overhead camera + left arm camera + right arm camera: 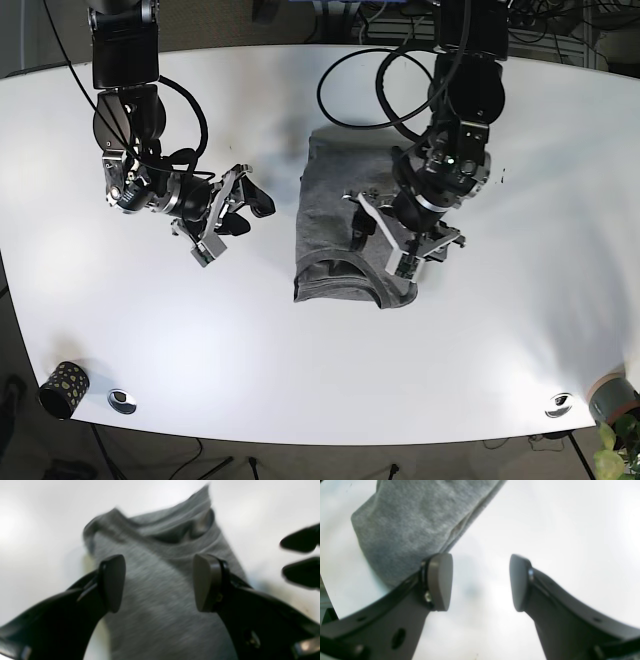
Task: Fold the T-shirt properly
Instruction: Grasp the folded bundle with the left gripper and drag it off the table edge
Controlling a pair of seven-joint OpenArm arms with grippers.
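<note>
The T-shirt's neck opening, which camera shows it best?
The left wrist view: the collar faces the camera just beyond the open left gripper, though blurred. The base view shows it small at the T-shirt's near edge. The right wrist view shows only plain grey fabric, no collar.

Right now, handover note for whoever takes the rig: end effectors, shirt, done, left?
Left end effector: open, empty, over the T-shirt near its collar.
Right end effector: open, empty, over bare table just beside the shirt.
Shirt: mid-table, sides folded in to a narrow strip, collar end toward the camera in the base view.
Done: the folds, judging by the shape.
Left: probably moving the folded shirt aside, toward the right in the base view.
</note>
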